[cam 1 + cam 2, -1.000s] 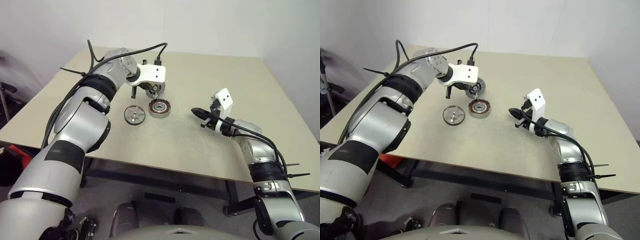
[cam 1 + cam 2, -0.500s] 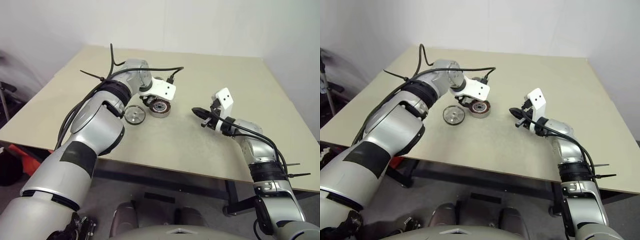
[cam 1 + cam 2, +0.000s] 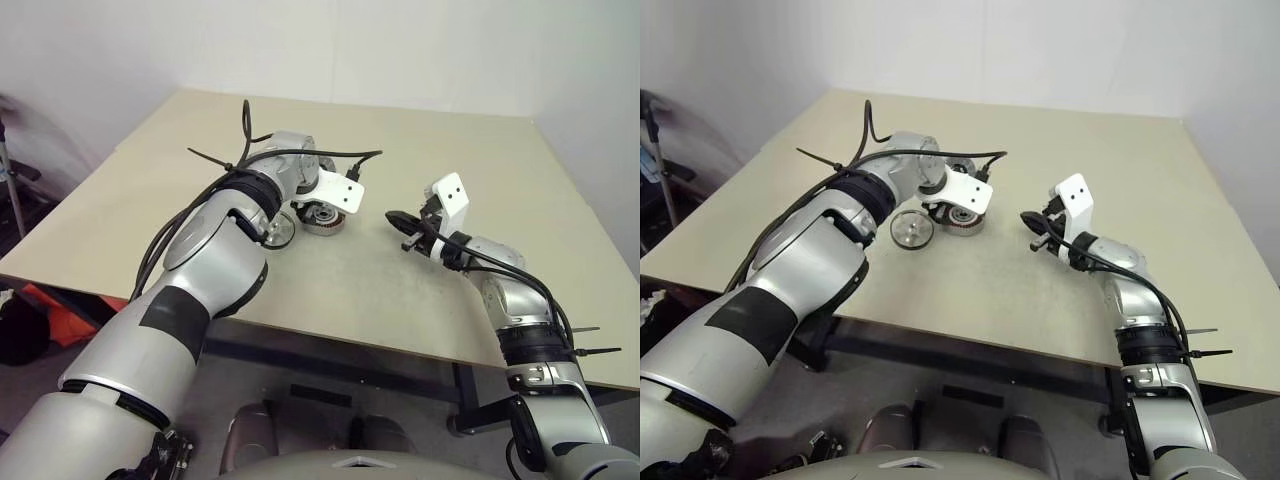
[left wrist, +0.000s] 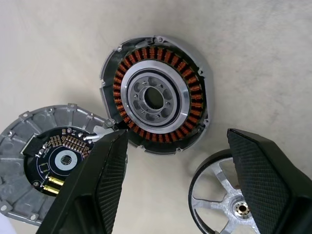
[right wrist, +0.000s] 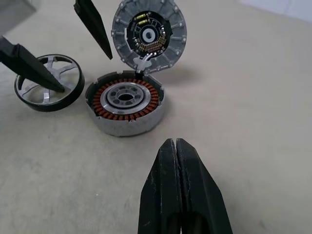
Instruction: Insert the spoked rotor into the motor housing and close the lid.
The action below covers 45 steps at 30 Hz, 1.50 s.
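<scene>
- spoked rotor (image 5: pixel 48 82) lies flat on the beige surface (image 3: pixel 420 290), just beside the motor housing (image 5: pixel 126 106) and not inside it; its rim is dark on the outside and its silver spokes meet at a small hub.
- motor housing sits flat on the surface with its ring of copper-brown windings open to view and a silver ring with a dark central hole in the middle.
- lid (image 5: pixel 149 35) stands tilted up at the far edge of the housing as seen from the right wrist, joined to it by a small metal tab; its inner face shows a dark circuit board with yellow parts.
- left gripper (image 4: pixel 178 161) hangs over the parts pointing down, its two black fingers (image 4: pixel 105 187) spread well apart; nothing is between them.
- in the left wrist view one finger lies over the lid's edge and the other over the rotor's rim; whether either touches cannot be told.
- right gripper (image 5: pixel 176 146) hovers off to the side above the surface, well apart from the parts, its fingers pressed together and holding nothing.
- in the head views the left gripper's white bracket (image 3: pixel 338 193) sits over the housing.
</scene>
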Motion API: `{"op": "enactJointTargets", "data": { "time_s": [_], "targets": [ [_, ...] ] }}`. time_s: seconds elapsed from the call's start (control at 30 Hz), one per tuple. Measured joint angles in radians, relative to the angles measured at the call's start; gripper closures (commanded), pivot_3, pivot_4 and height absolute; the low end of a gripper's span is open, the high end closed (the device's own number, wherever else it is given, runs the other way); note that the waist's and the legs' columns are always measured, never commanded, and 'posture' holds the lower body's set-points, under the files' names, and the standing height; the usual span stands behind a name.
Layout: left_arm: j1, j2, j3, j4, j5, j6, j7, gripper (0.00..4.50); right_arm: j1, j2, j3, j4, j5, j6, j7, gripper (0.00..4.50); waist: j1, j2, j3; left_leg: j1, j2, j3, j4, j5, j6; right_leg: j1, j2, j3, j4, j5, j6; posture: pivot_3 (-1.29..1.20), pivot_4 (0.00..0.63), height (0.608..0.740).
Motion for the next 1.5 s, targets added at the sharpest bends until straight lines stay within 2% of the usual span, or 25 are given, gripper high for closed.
{"op": "enactJointTargets", "data": {
  "time_s": [0.23,0.87,1.5],
  "targets": [
    [0.003,-0.04,0.007,0.017,0.008,0.049,0.064,1.03,0.009,0.001,-0.007,-0.017,0.001,0.0,-0.036,4.5,0.001,0.0,0.0,0.0,0.0,0.0,0.0,0.0,0.0,0.0,0.0,0.0,0.0,0.0,0.0,0.0,0.0,0.74],
    [0.088,-0.04,0.008,0.029,0.03,0.111,0.108,1.03,0.035,0.008,-0.038,-0.052,0.002,0.0,-0.079,4.5,0.002,0.0,0.0,0.0,0.0,0.0,0.0,0.0,0.0,0.0,0.0,0.0,0.0,0.0,0.0,0.0,0.0,0.74],
    [0.09,-0.08,0.02,0.033,0.029,0.132,0.139,1.03,0.066,0.015,-0.043,-0.086,0.007,0.0,-0.109,4.5,0.002,0.0,0.0,0.0,0.0,0.0,-0.001,0.0,0.0,0.0,0.0,0.0,-0.001,0.0,0.0,0.0,0.0,0.74]
  ]
}}
